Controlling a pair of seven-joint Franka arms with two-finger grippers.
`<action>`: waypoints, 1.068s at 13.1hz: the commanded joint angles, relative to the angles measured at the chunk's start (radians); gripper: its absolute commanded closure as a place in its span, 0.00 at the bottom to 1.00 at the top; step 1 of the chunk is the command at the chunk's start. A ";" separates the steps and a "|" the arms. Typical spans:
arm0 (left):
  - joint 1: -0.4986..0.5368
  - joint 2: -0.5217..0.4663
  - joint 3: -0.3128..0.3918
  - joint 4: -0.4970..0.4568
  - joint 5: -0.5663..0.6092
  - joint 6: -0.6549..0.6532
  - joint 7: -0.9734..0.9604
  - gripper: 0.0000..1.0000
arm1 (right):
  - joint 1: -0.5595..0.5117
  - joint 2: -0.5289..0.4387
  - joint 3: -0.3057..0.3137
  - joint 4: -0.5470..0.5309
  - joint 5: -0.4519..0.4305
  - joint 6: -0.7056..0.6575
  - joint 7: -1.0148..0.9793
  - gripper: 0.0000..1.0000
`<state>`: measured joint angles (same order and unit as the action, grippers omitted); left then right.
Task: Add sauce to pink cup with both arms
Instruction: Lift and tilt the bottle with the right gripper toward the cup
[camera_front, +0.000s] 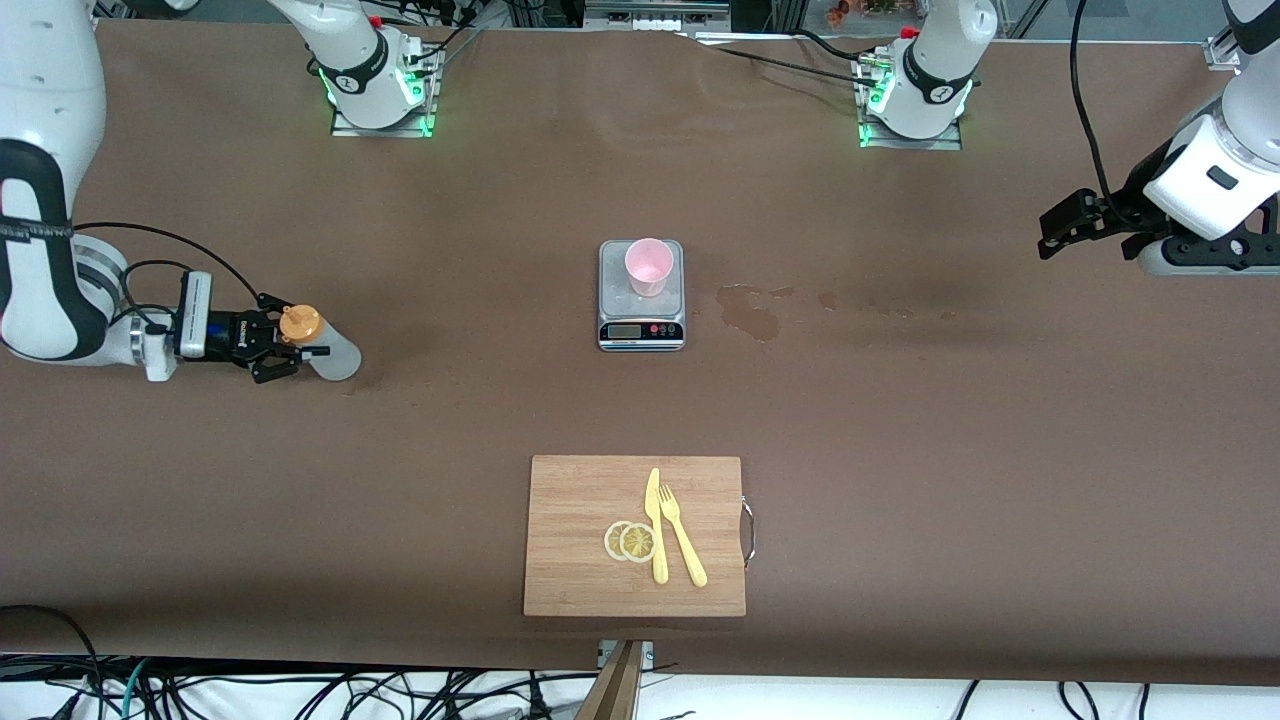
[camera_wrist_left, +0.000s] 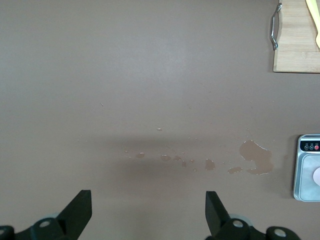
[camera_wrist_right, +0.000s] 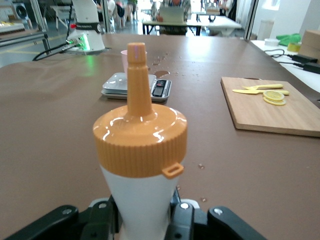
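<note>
The sauce bottle, whitish with an orange nozzle cap, is held up over the right arm's end of the table. My right gripper reaches in level and is shut on the bottle's body; in the right wrist view the bottle fills the space between the fingers. The pink cup stands on the grey scale mid-table, and shows past the nozzle in the right wrist view. My left gripper is open and empty, up over the left arm's end of the table; it also shows in its wrist view.
A wooden cutting board with two lemon slices, a yellow knife and a yellow fork lies nearer the front camera than the scale. Wet stains mark the cloth beside the scale, toward the left arm's end.
</note>
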<state>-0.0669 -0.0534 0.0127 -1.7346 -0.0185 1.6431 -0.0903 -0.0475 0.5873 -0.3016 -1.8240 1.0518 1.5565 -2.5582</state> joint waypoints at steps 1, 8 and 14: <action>-0.005 0.003 0.003 0.006 0.018 -0.003 0.014 0.00 | 0.085 -0.173 -0.008 -0.034 -0.100 0.092 0.189 1.00; -0.005 0.004 0.003 0.006 0.018 -0.003 0.015 0.00 | 0.337 -0.314 -0.008 -0.001 -0.415 0.266 0.729 1.00; -0.005 0.004 0.003 0.006 0.018 -0.003 0.014 0.00 | 0.543 -0.369 -0.010 -0.003 -0.679 0.306 1.074 1.00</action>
<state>-0.0671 -0.0522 0.0123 -1.7346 -0.0185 1.6431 -0.0903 0.4252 0.2630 -0.3018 -1.8193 0.4567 1.8542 -1.6000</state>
